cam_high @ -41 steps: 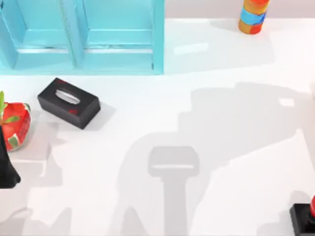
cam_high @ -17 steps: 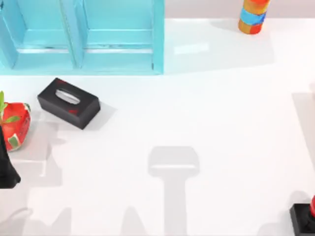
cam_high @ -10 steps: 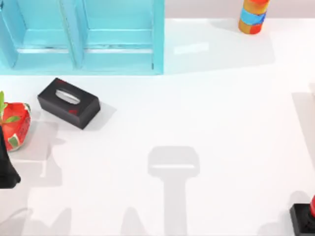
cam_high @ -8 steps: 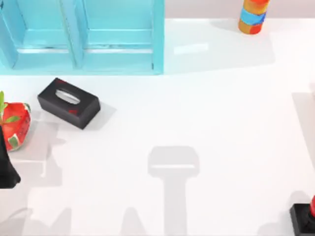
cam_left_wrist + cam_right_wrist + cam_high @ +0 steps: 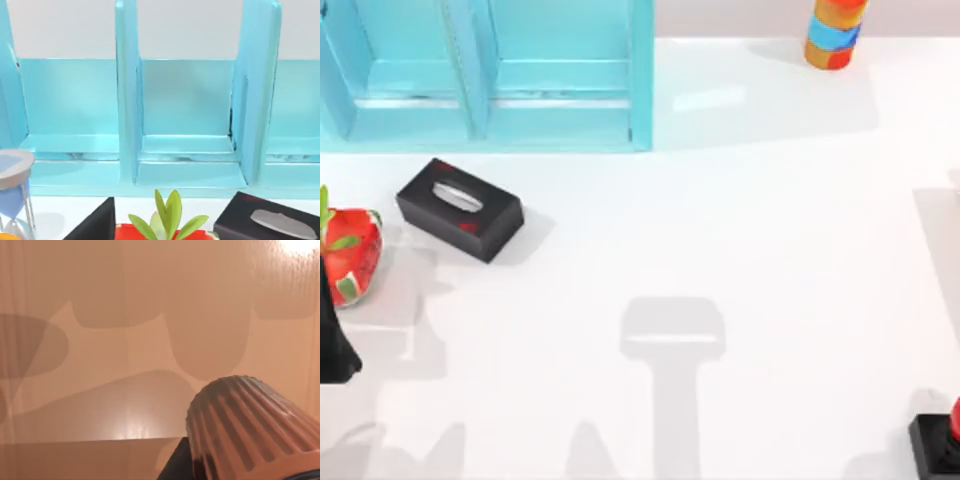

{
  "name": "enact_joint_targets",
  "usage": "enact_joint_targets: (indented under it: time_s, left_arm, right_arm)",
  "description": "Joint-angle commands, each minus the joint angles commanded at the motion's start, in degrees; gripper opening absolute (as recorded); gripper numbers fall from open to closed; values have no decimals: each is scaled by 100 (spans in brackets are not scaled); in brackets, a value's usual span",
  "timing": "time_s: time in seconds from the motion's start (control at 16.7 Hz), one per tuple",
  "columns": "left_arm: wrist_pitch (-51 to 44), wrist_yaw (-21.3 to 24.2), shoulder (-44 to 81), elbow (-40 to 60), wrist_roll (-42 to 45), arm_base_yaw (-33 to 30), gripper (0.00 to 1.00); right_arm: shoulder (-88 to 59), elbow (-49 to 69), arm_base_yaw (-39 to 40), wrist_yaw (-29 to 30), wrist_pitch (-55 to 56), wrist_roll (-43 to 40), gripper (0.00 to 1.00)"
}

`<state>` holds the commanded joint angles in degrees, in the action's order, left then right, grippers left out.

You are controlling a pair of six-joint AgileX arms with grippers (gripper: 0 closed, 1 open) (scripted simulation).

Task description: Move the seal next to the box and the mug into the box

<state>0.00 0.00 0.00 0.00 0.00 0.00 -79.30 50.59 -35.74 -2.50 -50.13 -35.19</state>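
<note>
The seal (image 5: 940,442), a black block with a red knob, stands at the table's front right corner, partly cut off by the picture's edge. My left gripper (image 5: 332,345) is parked at the table's left edge, beside the red pot, and one dark finger (image 5: 97,226) stands well off centre. In the right wrist view a ribbed brown cylinder (image 5: 250,425), seemingly the mug, looms close over tan flat surfaces (image 5: 125,340). I cannot tell whether these are the box. A dark shape (image 5: 175,465) sits beside the cylinder.
A turquoise shelf unit (image 5: 490,75) runs along the back left. A black tissue box (image 5: 460,210) lies in front of it and a red strawberry-like pot (image 5: 350,255) with green leaves (image 5: 167,212) is at the far left. An orange-and-blue cylinder (image 5: 835,32) stands back right.
The broad arm shadow over the table's right half slid off to the right between the earliest frame and one second ago. Nothing on the table has moved since.
</note>
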Motion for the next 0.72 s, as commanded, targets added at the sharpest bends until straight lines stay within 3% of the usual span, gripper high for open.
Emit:
enact_joint_targets:
  time_s: [0.6, 0.72]
  left_arm:
    - [0, 0, 0, 0, 0, 0, 100]
    - [0, 0, 0, 0, 0, 0, 100]
  right_arm:
    - [-469, -111, 81, 64, 216, 44, 0]
    - [-469, -111, 81, 64, 216, 44, 15]
